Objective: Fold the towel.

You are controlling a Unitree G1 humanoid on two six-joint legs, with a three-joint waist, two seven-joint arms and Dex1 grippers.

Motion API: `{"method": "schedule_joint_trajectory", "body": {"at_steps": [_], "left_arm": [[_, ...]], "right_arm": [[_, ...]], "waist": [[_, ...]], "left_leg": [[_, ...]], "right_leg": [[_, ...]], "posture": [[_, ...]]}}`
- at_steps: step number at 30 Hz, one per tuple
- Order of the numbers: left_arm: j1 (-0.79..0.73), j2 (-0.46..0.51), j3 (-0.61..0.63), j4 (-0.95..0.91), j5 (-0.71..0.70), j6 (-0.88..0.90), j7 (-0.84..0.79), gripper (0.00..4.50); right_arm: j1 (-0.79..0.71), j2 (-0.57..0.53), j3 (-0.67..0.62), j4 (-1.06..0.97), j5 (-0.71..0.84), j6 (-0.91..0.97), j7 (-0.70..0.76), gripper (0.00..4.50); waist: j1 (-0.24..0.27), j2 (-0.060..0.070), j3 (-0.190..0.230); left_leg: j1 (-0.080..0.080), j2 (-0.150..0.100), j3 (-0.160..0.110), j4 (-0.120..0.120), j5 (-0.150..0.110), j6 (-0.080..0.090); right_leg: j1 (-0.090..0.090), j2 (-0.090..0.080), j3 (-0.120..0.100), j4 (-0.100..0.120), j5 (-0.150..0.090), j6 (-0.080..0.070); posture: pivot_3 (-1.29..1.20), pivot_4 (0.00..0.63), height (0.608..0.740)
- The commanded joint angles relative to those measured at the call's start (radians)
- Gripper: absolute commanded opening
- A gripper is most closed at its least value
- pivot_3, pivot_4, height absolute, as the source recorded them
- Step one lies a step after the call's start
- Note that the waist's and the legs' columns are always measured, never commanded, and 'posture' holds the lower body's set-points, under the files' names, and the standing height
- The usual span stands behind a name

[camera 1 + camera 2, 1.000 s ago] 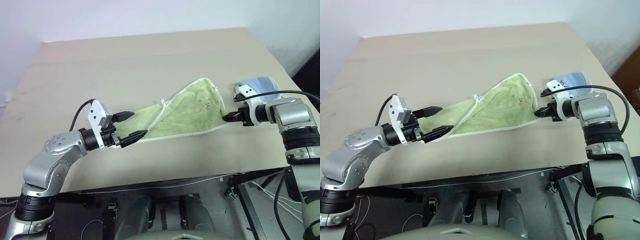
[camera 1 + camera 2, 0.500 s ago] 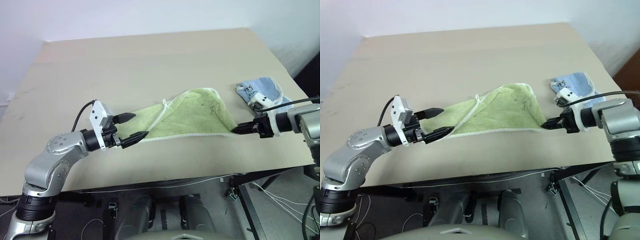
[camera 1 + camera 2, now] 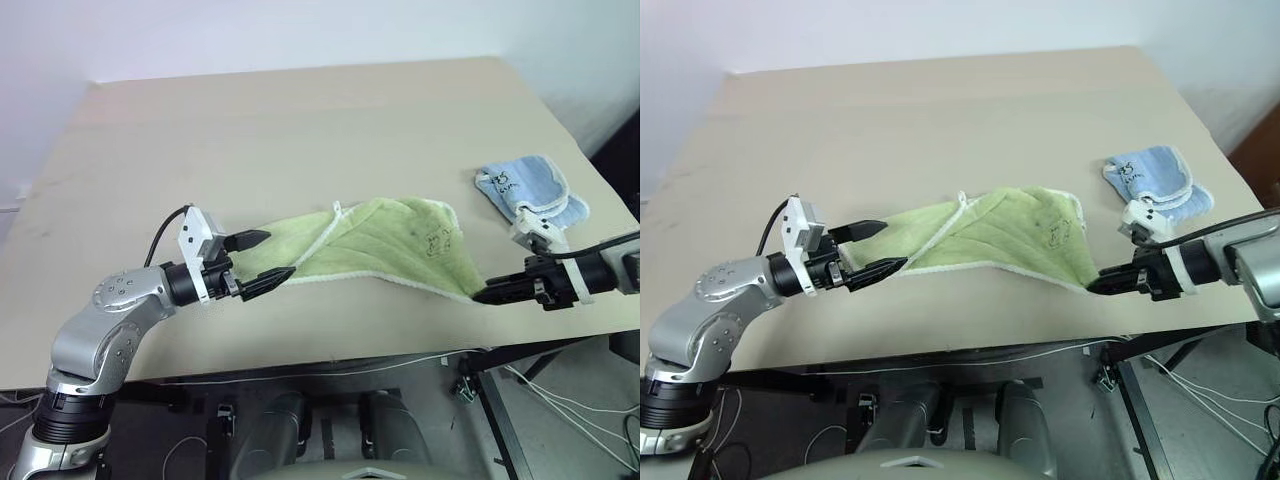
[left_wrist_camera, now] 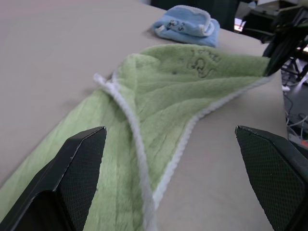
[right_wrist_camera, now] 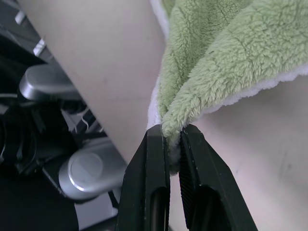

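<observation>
The towel (image 3: 375,245) lies stretched across the lower middle of the head views, on the near part of the table (image 3: 300,130). Its white edging runs along the front edge, and a corded loop (image 3: 335,209) sticks up near the middle. A small dark mark (image 3: 437,240) sits on its right part. The cloth is partly doubled over, with a ridge running from the loop down and left toward the left gripper.

The towel's right corner is lifted off the table and pinched in the right gripper (image 3: 482,297), at the lower right of the frame; the wrist view shows both black fingers (image 5: 149,187) pressed together on the bunched green corner.

The left gripper (image 3: 258,261) sits at the lower left, at the towel's left end, its jaws wide apart with the cloth between them but not gripped.

A blue cloth (image 3: 530,188) lies folded at the right, apart from the towel.
</observation>
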Motion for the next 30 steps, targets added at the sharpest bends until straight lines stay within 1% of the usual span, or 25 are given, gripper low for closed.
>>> {"method": "schedule_joint_trajectory", "body": {"at_steps": [1,4,5,7,8,9,12,15,17,20,21,23,26,30], "left_arm": [[-0.002,0.0,0.012,-0.023,-0.001,-0.019,-0.003,4.5],[-0.004,0.001,0.01,-0.028,-0.005,-0.012,-0.005,4.5],[-0.008,0.003,0.01,-0.023,-0.004,-0.013,-0.008,4.5],[-0.014,0.006,0.012,-0.012,-0.002,-0.014,-0.014,4.5],[-0.016,0.007,0.013,-0.008,-0.001,-0.015,-0.016,4.5],[-0.019,0.008,0.015,-0.004,0.0,-0.015,-0.019,4.5],[-0.025,0.011,0.018,0.0,-0.001,-0.014,-0.023,4.5],[-0.029,0.009,0.013,0.003,0.001,-0.014,-0.024,4.5],[-0.033,0.005,0.007,0.008,0.004,-0.016,-0.024,4.5],[-0.044,-0.003,0.001,0.01,0.001,-0.017,-0.025,4.5],[-0.047,-0.004,0.001,0.012,0.001,-0.018,-0.026,4.5],[-0.053,-0.003,-0.001,0.014,0.001,-0.022,-0.037,4.5],[-0.065,-0.003,-0.007,0.025,0.005,-0.028,-0.055,4.5],[-0.081,-0.006,-0.017,0.051,0.023,-0.054,-0.075,4.5]], "right_arm": [[0.028,-0.017,-0.02,-0.036,0.027,-0.024,-0.004,0.98],[0.048,-0.024,-0.014,-0.045,0.019,-0.041,-0.021,1.9],[0.045,-0.024,-0.017,-0.035,0.014,-0.043,-0.034,2.3],[0.033,-0.027,-0.027,-0.014,0.015,-0.047,-0.043,2.94],[0.02,-0.025,-0.035,0.002,0.016,-0.053,-0.049,3.3],[-0.023,-0.02,-0.054,0.051,0.012,-0.063,-0.067,3.6],[-0.127,-0.025,-0.093,0.157,0.02,-0.083,-0.081,3.6],[-0.191,-0.062,-0.088,0.211,0.017,-0.11,-0.041,3.6],[-0.237,-0.058,-0.079,0.241,0.01,-0.12,-0.045,3.6],[-0.428,0.092,-0.106,0.365,0.019,-0.08,-0.195,3.6],[-0.468,0.133,-0.115,0.394,0.016,-0.081,-0.236,3.6],[-0.517,0.179,-0.1,0.436,0.004,-0.063,-0.264,3.6],[-0.566,0.257,-0.022,0.506,-0.051,-0.081,-0.294,3.6],[-0.635,0.348,0.043,0.629,-0.118,-0.11,-0.329,3.6]], "waist": [[0.003,0.0,0.0],[0.004,0.0,0.0],[0.004,0.0,0.0],[0.003,0.0,0.0],[0.003,0.0,0.0],[0.002,0.0,0.0],[-0.001,0.0,0.0],[0.003,0.0,0.0],[0.003,0.0,0.0],[-0.007,0.0,0.0],[-0.015,0.0,0.0],[-0.018,0.0,0.0],[-0.017,0.0,0.0],[-0.021,0.0,0.0]], "left_leg": [[0.0,0.0,0.0,0.0,0.0,0.0],[0.0,0.0,0.0,0.0,0.0,0.0],[0.0,0.0,0.0,0.0,0.0,0.0],[0.0,0.0,0.0,0.0,0.0,0.0],[0.0,0.0,0.0,0.0,0.0,0.0],[0.0,0.0,0.0,0.0,0.0,0.0],[0.0,0.0,0.002,0.0,0.0,0.0],[0.0,0.0,0.001,-0.001,0.0,0.0],[0.0,0.0,0.001,-0.001,0.0,0.0],[-0.001,0.0,0.003,0.0,0.0,0.001],[-0.001,0.0,0.003,0.0,-0.001,0.001],[0.0,0.0,0.004,0.0,0.0,0.001],[-0.001,0.0,0.003,0.0,0.0,0.001],[-0.002,0.0,0.004,0.001,0.002,-0.003]], "right_leg": [[0.0,0.0,0.0,0.0,0.0,0.0],[0.0,0.0,0.0,0.0,0.0,0.0],[0.0,0.0,0.0,0.0,0.0,0.0],[0.0,0.0,0.0,0.0,0.0,0.0],[0.0,0.0,0.0,0.0,0.0,0.0],[0.0,0.0,0.0,0.0,0.0,0.0],[0.0,0.0,0.001,0.0,0.0,0.0],[0.0,0.0,0.001,-0.001,0.0,0.0],[0.0,0.0,0.001,-0.002,0.0,0.0],[0.0,0.0,0.002,-0.003,0.001,0.002],[0.0,0.0,0.003,-0.003,0.002,0.003],[0.0,0.0,0.003,-0.002,0.002,0.003],[0.0,0.0,0.003,-0.002,0.002,0.003],[-0.002,0.0,0.003,-0.003,0.002,0.003]], "posture": [[0.0,0.15,0.74],[0.0,0.15,0.74],[0.0,0.15,0.74],[0.0,0.15,0.74],[0.0,0.15,0.74],[0.0,0.15,0.74],[0.0,0.15,0.74],[0.0,0.15,0.74],[0.0,0.15,0.74],[0.0,0.15,0.74],[0.0,0.15,0.74],[0.0,0.15,0.74],[0.0,0.15,0.74],[0.0,0.15,0.74]]}}
